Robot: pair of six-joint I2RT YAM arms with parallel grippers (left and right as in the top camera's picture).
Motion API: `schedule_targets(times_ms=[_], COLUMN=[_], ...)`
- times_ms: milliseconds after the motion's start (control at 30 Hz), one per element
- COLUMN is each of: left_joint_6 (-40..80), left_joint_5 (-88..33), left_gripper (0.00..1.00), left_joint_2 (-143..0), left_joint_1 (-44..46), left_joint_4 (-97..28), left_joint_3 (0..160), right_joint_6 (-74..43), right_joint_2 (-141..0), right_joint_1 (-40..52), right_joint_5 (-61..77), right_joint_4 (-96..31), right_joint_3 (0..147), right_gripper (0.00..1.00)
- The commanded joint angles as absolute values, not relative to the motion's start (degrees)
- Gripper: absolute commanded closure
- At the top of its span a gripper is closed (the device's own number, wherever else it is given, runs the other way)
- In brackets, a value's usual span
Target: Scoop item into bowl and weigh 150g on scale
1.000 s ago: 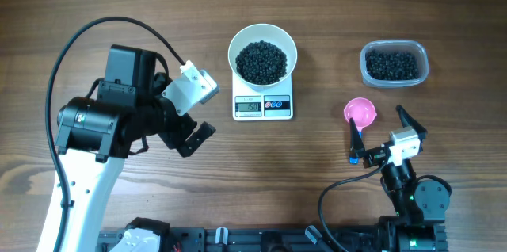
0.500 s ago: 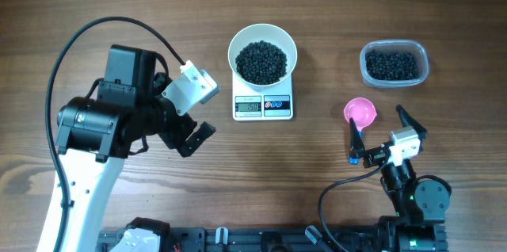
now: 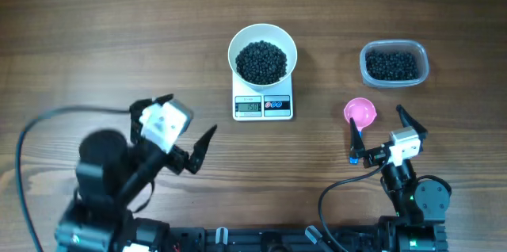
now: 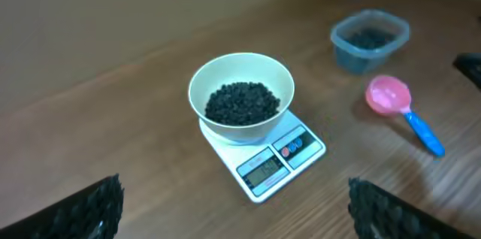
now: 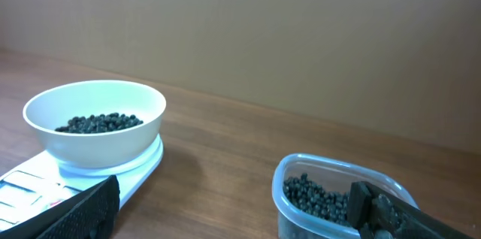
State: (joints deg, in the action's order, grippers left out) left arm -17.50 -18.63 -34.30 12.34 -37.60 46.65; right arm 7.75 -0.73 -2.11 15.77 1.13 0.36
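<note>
The tiny round black-blue beads (image 3: 262, 61) are sitting as a dark grainy heap inside the deep round white bowl (image 3: 234, 55), filling its bottom and leaving the upper wall bare. The bowl is resting on the small flat white rectangular digital scale (image 3: 263, 106), covering its far part, while the grey display and buttons are showing along the near edge; the digits show about 150. To the right and well apart, a clear rounded-rectangular plastic tub (image 3: 364, 66) is holding more of the same dark beads (image 3: 392, 65). Nearer the front, a small pink scoop with a blue handle (image 3: 360, 112) is lying on the brown wooden table (image 3: 119, 14), its cup facing up. The right gripper (image 3: 382, 131) is hanging just beside that handle with its jaws spread wide, gripping nothing. The left gripper (image 3: 192, 112), blurred from overhead, is also standing wide apart and empty, left of the scale. In the right wrist view the tub and scale are being cut off by the frame's lower edge
</note>
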Motion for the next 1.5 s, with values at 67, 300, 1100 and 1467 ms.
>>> schedule_targets(times_ms=[67,300,1100,1467], left_joint_6=[-0.3,3.7,10.8,10.8], left_joint_5=[-10.3,-10.4,-6.2,-4.4], left_gripper=[0.00,0.00,0.00,0.00], left_joint_2=[-21.6,-7.2,-0.1,-0.1], left_joint_1=[11.2,5.0,5.0,3.3], left_joint_4=[-23.2,-21.8,-4.2,-4.3], left_joint_3=[28.3,19.6,0.9,0.3], right_joint_6=[7.1,7.1,7.1,7.1], right_joint_2=[-0.3,-0.3,-0.3,-0.3], right_joint_1=[-1.8,-1.8,-1.8,-1.8], right_joint_5=[15.0,15.0,15.0,15.0], right_joint_4=[1.2,1.2,1.2,1.2], right_joint_3=[0.3,0.3,0.3,0.3], right_gripper=[0.00,0.00,0.00,0.00])
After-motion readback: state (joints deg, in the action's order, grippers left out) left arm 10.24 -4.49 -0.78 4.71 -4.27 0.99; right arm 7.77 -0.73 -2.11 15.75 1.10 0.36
